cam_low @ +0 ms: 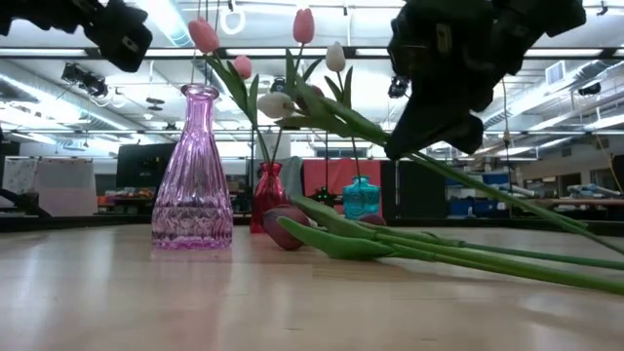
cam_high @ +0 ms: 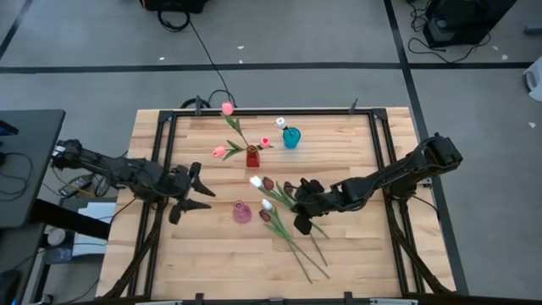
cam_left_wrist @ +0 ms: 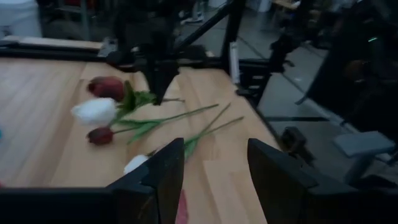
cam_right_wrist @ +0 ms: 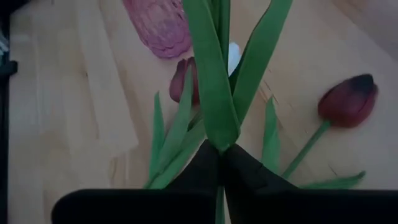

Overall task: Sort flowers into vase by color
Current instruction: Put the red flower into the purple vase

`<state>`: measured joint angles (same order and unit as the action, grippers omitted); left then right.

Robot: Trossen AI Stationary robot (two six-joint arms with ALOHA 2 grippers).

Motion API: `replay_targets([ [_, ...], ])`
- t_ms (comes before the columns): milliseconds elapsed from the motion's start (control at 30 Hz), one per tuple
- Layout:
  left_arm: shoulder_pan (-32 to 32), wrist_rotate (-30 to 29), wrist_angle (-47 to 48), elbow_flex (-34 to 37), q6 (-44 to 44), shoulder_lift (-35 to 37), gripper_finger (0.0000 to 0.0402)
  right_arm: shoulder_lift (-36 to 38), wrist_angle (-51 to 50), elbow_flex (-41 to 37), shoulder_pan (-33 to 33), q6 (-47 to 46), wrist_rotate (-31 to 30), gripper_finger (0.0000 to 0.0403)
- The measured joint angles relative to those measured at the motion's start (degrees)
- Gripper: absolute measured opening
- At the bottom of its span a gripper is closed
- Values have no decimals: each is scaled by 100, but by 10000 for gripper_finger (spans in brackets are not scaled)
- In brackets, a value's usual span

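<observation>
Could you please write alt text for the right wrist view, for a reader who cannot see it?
The right gripper is shut on a flower stem with long green leaves, held above the wooden table. Beyond lie a maroon tulip and the pink vase.

My feed: pink vase (cam_low: 193,171) with diamond-cut pattern, left of frame; red vase (cam_high: 252,156), teal vase (cam_high: 291,137); pink tulips (cam_high: 227,108), white tulip (cam_high: 256,181), seemingly maroon tulip (cam_right_wrist: 347,99); green stems (cam_low: 468,255).

Right claw (cam_high: 303,207) closed mid-table, left claw (cam_high: 196,188) open at left
</observation>
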<state>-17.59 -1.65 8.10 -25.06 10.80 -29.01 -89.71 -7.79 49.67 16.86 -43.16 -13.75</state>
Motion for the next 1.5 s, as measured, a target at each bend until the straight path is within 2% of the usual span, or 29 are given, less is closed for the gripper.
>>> replay_targets([
  [200,-44,-561,-355,0,37,-375,181,0,37,-2,-59,602,114,40],
  [333,-47,-566,-398,0,331,-501,181,0,-560,-2,-131,270,862,41],
  [400,-50,-522,-319,0,434,-503,181,0,-1064,-2,-163,-15,1020,42],
  [533,-52,-579,-182,1,435,-511,181,0,-1714,-2,-257,-126,1041,51],
  [700,-52,-696,-236,2,416,-508,181,-7,-1727,-2,-327,-167,1045,51],
  [833,-52,-731,-238,2,374,-508,181,-13,-1610,-2,-323,-61,797,39],
  [1000,-43,-751,-307,1,191,-510,181,64,-581,159,-340,418,716,14],
  [1133,-43,-752,-454,2,145,-508,181,68,682,364,-339,1230,433,18],
  [1233,-43,-749,-445,1,145,-510,181,68,1994,382,-339,1935,106,28],
  [1400,-43,-658,-299,1,168,-510,181,68,3982,391,-435,2901,281,26],
  [1500,-64,-530,-297,0,317,-578,181,67,4259,531,-483,3156,423,22],
])
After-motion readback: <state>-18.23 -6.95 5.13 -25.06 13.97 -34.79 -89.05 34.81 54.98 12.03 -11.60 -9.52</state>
